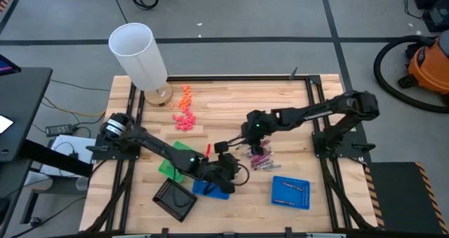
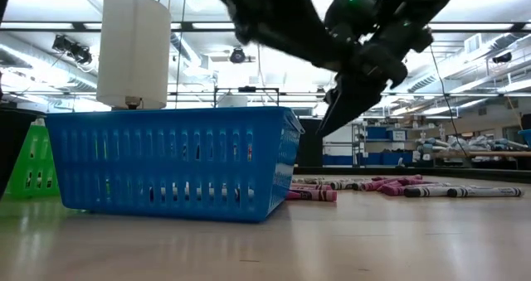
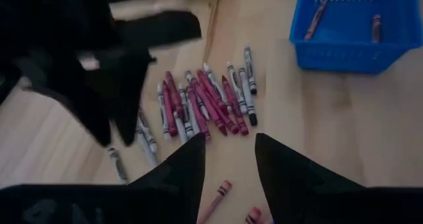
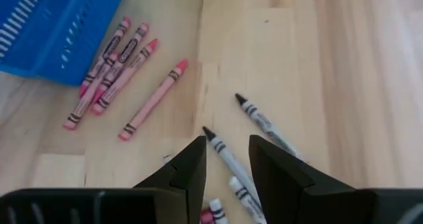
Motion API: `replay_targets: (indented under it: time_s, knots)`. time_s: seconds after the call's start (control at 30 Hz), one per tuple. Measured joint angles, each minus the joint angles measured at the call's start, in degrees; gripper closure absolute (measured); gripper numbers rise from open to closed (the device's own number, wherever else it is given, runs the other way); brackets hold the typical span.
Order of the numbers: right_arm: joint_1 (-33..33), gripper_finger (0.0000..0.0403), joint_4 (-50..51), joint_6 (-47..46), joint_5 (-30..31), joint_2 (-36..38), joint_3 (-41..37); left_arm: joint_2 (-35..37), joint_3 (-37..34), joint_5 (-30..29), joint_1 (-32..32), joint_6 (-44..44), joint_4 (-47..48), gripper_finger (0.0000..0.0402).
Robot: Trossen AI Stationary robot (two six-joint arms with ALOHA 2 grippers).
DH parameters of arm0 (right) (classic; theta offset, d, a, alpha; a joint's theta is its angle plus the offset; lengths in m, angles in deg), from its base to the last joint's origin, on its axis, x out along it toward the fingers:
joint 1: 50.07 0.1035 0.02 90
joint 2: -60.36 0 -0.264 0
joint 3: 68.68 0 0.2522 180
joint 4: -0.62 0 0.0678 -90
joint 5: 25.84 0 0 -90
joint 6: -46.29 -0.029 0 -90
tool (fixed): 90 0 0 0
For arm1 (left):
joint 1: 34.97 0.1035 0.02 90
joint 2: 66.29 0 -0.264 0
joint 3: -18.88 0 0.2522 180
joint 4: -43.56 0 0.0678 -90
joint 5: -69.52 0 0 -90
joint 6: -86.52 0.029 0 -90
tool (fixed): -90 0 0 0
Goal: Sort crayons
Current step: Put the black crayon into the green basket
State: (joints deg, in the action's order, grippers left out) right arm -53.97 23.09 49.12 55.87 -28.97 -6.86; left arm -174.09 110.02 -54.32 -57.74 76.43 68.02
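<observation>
Right fingers (image 4: 264, 168) apart above grey crayons (image 4: 258, 118), wrist-view only.

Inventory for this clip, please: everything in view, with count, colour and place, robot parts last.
crayons: many, pinkish-red, maroon and grey, loose pile mid-table
blue trays: two, front of table; this one holds two or more crayons
green tray: one, front left
black tray: one, front left corner
orange and pink bits: scattered cluster, back left
white cylinder: one, back left corner
left claw: fingers apart, empty, beside the pile
right claw: fingers apart, empty, above the pile
</observation>
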Motion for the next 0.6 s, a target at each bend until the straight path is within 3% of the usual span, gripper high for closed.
replay_targets:
  time_s: [0.13, 0.23, 0.4, 0.6]
  knots:
    - [0.1, 0.0278, 0.8, -0.3, -0.4, -2.5, 1.9, 1.1, 0.1, -0.2, -0.9, -1.6, 0.8, 0.0260]
    - [1.6, 0.0279, -0.6, -1.1, 3.3, -0.8, 1.1, 1.5, 0.0, 0.0, -1.3, -5.7, 5.0, 0.0260]
    - [4.3, 0.0282, -12.0, -1.4, 6.9, 6.7, -7.0, 2.3, 0.0, 0.9, 0.3, -14.3, 13.9, 0.0260]
    - [7.1, 0.0283, -22.6, -5.7, 14.6, 13.2, -18.7, 2.2, 0.0, 7.5, 5.9, -14.8, 14.3, 0.0260]
